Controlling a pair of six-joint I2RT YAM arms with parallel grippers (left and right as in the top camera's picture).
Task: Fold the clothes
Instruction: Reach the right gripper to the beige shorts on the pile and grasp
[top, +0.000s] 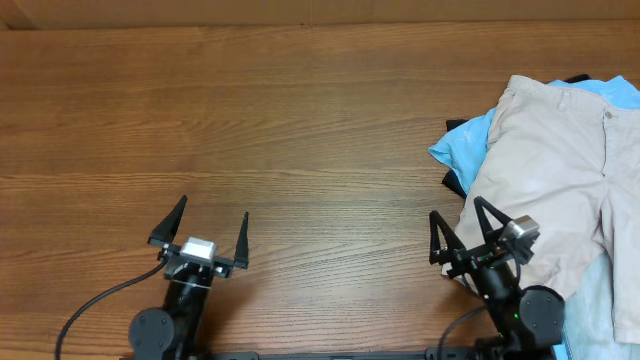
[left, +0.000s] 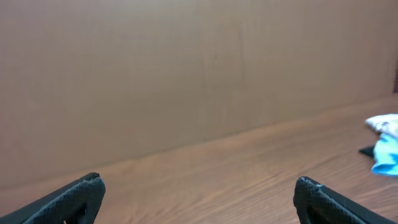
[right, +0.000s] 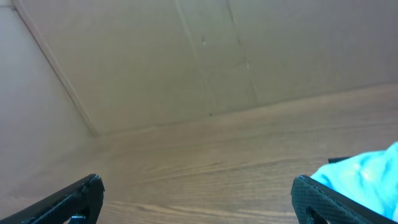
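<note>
Plain beige shorts (top: 560, 170) atop blue T-shirt (top: 462, 145), wooden table (top: 250, 120)

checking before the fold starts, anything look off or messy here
The khaki shorts lie crooked at the table's right edge, heaped over a light blue T-shirt and running out of the overhead view. No spill or damage shows.

The left tool (top: 214, 213) and right tool (top: 457, 211) both point forward, spread wide and empty.
</note>
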